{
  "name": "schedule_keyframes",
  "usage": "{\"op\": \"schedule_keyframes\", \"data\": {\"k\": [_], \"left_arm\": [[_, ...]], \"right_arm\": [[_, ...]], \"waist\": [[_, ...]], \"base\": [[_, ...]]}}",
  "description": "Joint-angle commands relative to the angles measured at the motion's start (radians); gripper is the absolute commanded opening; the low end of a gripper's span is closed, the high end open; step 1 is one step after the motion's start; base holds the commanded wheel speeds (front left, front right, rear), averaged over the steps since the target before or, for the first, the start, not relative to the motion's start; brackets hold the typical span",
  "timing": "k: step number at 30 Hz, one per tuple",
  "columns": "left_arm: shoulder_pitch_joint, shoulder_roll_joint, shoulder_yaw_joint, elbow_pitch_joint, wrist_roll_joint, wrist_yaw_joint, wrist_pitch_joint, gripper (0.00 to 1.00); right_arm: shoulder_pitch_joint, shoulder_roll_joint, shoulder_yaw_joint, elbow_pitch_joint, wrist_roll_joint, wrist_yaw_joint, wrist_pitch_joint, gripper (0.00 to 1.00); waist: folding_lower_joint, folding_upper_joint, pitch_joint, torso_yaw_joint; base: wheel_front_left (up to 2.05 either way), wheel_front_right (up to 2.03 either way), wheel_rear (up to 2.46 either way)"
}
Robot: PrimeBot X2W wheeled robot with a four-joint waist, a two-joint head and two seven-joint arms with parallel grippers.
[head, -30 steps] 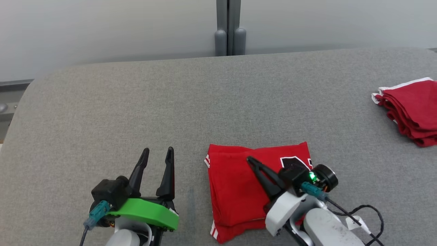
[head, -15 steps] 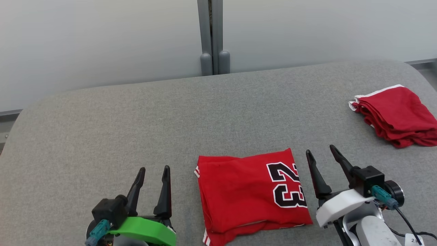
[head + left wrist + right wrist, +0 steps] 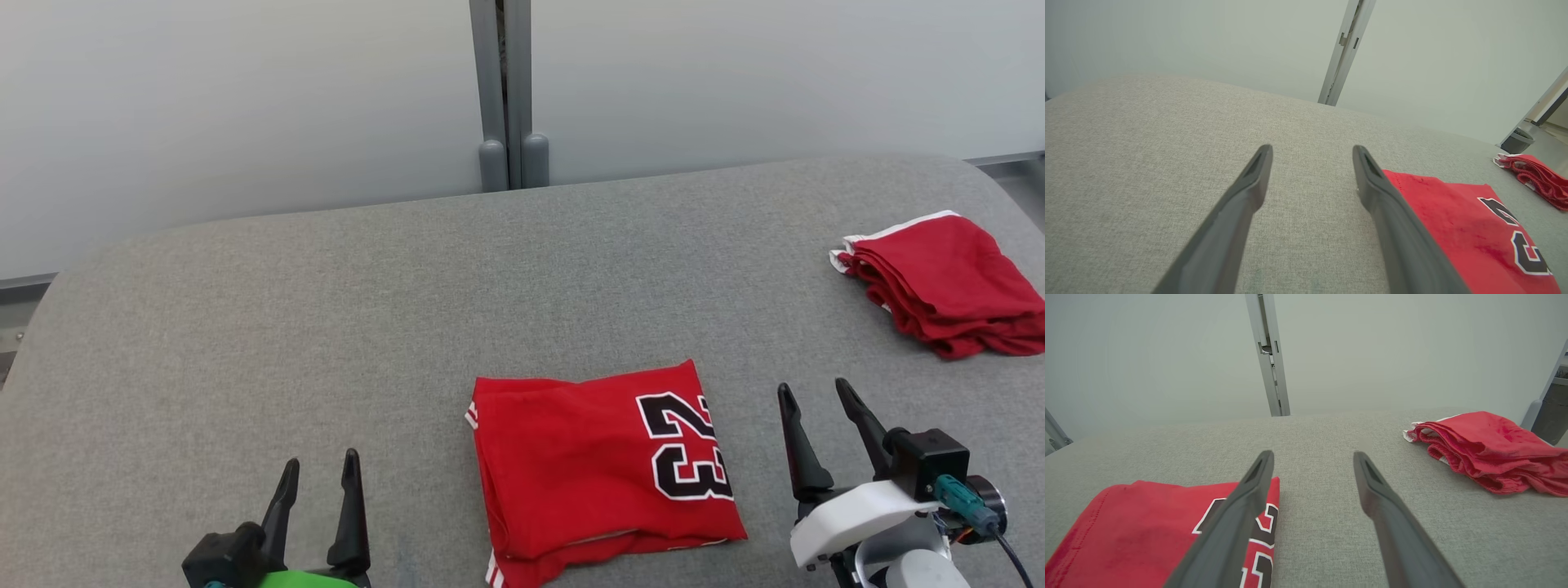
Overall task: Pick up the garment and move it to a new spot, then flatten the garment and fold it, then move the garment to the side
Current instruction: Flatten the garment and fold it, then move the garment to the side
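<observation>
Grey fabric table (image 3: 326, 327) | red number-23 jersey (image 3: 571, 474) lies folded at front centre, between both grippers | second red garment (image 3: 947, 286) bunched far right | left gripper (image 3: 320, 461) spread wide, empty | right gripper (image 3: 812, 390) spread wide, empty, just beside jersey

Soft, even, bright light on the grey fabric tabletop (image 3: 326, 286). Faint shadow under the folded red numbered jersey (image 3: 571, 465) left of the right gripper (image 3: 813, 385). Head view sharp; wrist views bow the tabletop's far edge and soften the dark fingers (image 3: 1233, 531) near the lens.
</observation>
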Motion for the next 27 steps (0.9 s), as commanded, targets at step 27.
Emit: {"op": "schedule_keyframes", "data": {"k": [27], "left_arm": [[0.000, -0.008, 0.037, 0.002, 0.055, -0.022, -0.003, 1.00]], "right_arm": [[-0.011, -0.003, 0.025, 0.054, -0.033, -0.001, -0.004, 1.00]], "waist": [[0.0000, 0.0000, 0.014, 0.008]], "base": [[0.00, 0.00, 0.00]]}}
